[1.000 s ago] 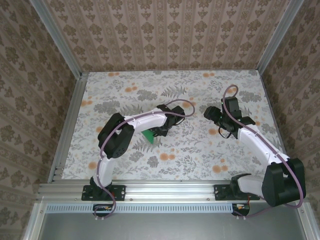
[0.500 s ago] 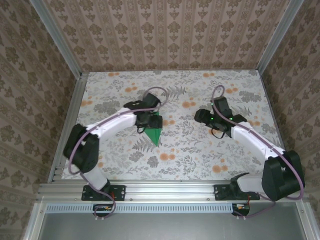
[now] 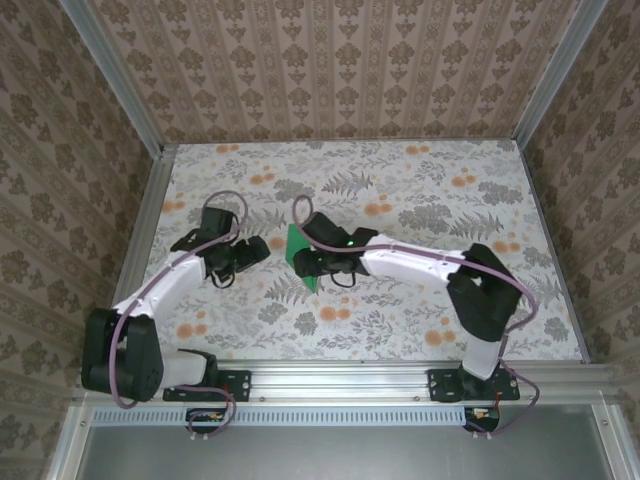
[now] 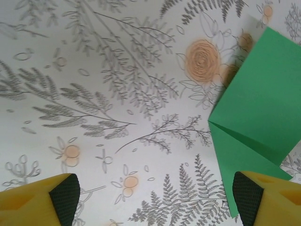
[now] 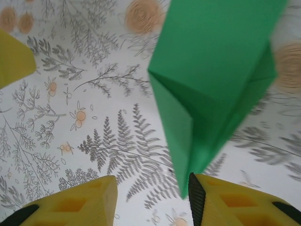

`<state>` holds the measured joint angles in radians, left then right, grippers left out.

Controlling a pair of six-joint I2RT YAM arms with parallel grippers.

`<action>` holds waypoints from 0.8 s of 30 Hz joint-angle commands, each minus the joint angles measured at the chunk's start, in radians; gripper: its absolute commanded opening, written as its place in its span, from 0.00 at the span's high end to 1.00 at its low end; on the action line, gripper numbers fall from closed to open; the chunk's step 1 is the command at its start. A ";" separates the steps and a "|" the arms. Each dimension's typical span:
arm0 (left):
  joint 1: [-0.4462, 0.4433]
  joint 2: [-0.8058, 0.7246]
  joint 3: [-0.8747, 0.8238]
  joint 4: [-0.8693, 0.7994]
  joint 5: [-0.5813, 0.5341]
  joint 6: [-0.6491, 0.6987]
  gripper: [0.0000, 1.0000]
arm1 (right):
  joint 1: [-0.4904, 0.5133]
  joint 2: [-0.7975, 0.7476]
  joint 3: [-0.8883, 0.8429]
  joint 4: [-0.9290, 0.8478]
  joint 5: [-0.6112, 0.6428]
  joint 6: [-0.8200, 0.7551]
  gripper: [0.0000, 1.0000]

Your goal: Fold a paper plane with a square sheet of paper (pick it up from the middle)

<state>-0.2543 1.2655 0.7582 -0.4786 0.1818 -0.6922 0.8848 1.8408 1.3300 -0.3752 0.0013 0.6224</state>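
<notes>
the paper plane is judged light, limp and easily crushed, best pinched along its folded spine. its tip is seen between the parted jaws of the right gripper, beside one finger and not yet clamped. the left gripper is spread wide, with the plane just outside one finger. half a second earlier the left jaws were over it and the right well apart.

We count one green paper plane, two grippers, a left gripper and a right gripper, and one flowered table.
</notes>
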 commanded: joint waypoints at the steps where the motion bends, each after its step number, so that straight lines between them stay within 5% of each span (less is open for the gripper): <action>1: 0.029 -0.042 -0.035 0.006 0.046 -0.016 0.12 | 0.009 0.073 0.090 -0.066 -0.001 -0.021 0.55; 10: 0.044 -0.048 -0.065 0.016 0.061 -0.015 0.11 | -0.014 0.235 0.222 -0.133 0.092 -0.056 0.57; 24: 0.042 -0.009 -0.059 0.044 0.116 -0.012 0.11 | -0.056 0.281 0.172 -0.133 0.074 -0.137 0.58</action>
<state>-0.2195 1.2476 0.6998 -0.4469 0.2661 -0.6968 0.8326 2.1117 1.5249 -0.4789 0.0753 0.5377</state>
